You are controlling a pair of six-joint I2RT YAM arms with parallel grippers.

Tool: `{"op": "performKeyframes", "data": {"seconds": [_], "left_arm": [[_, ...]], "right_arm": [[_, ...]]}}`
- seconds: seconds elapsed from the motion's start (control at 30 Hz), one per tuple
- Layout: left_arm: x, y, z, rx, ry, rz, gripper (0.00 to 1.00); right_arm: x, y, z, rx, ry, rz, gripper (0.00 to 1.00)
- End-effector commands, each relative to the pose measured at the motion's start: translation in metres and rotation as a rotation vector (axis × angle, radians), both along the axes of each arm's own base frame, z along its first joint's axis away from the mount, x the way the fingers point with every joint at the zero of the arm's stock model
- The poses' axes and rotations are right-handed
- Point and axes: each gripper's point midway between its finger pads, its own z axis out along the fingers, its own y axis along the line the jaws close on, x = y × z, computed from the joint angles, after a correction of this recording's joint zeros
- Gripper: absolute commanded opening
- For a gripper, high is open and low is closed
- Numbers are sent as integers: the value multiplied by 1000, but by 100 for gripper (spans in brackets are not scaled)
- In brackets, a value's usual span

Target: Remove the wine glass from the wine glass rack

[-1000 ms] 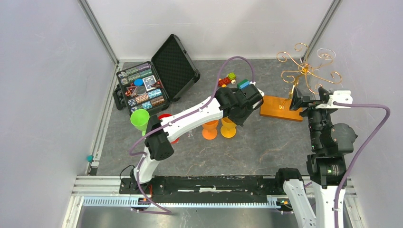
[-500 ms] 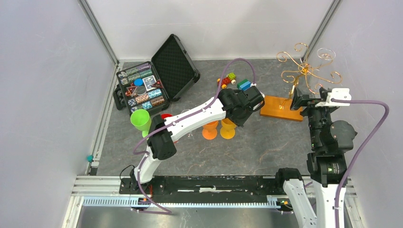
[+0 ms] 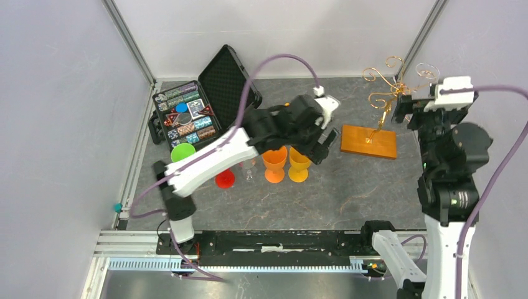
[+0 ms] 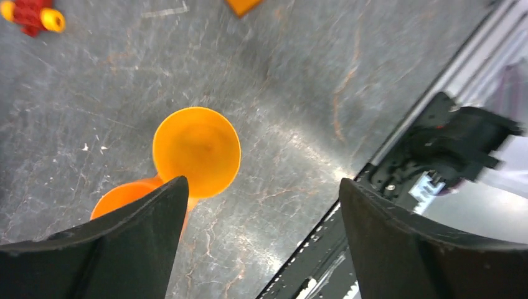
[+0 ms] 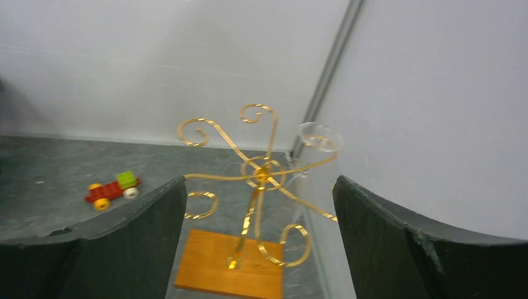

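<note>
Wine glass [image 5: 319,137] hanging on the wine glass rack [image 5: 261,174], with neither arm holding anything.

From where I stand, the clear glass sits at the curl of an upper arm of the gold wire tree, on its right side, close to the corner post of the enclosure. The rack's orange-brown wooden base [image 3: 368,141] lies flat on the bench [image 3: 348,193] towards the far right. The right fingers [image 5: 112,249] are spread wide and empty, raised to about the height of the scrolls and pointed at the tree, short of it and apart from the glass. The left fingers [image 4: 106,249] also gape wide with nothing between them, hanging over a yellow-orange cup [image 4: 196,149] and an orange cup [image 4: 124,193] that stand touching mid-bench. A black case [image 3: 224,93] lies open at the far left.
</note>
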Motion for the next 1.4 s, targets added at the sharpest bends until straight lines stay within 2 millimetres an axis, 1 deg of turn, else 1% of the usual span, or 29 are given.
{"op": "performKeyframes", "data": {"seconds": [0.0,0.1,0.17,0.2,0.27,0.3,0.33,0.37,0.47,0.6,0.67,0.73,0.8,0.9,1.07,1.17,1.27,1.37], "left_arm": [[-7,31,87,-233,-170,5,100],[-10,57,100,-289,-228,47,100],[-13,70,106,-325,-255,62,100],[-14,76,110,-343,-268,69,100],[-17,84,115,-372,-285,76,100],[-17,87,118,-383,-292,78,100],[-18,89,119,-386,-295,78,100],[-18,91,120,-387,-298,81,100],[-17,91,121,-391,-305,92,100],[-11,92,116,-380,-315,113,100],[-9,95,110,-364,-327,123,100],[-7,100,102,-354,-336,138,100],[-8,101,93,-366,-332,140,100],[-12,102,86,-380,-318,124,100],[-11,108,77,-363,-324,113,100],[-9,112,67,-357,-326,123,100],[-6,115,61,-364,-317,129,100],[-3,117,56,-354,-312,134,100]], "right_arm": [[13,-39,9,-156,115,-203,93],[33,-60,16,-209,171,-317,93],[45,-76,17,-236,207,-413,92],[50,-82,18,-252,222,-451,90],[66,-95,13,-301,282,-526,75],[71,-101,14,-321,309,-565,72],[81,-105,8,-351,354,-587,71],[88,-107,4,-376,382,-592,70],[114,-108,-14,-429,452,-579,71],[145,-116,-32,-453,518,-599,69],[156,-119,-31,-451,511,-620,65],[166,-115,-26,-441,479,-589,62],[172,-112,-20,-435,451,-569,61],[181,-108,-24,-443,451,-530,62],[191,-109,-48,-418,495,-535,62],[194,-110,-56,-416,515,-542,58],[199,-107,-61,-410,521,-530,58],[204,-107,-72,-421,554,-523,58]]}}
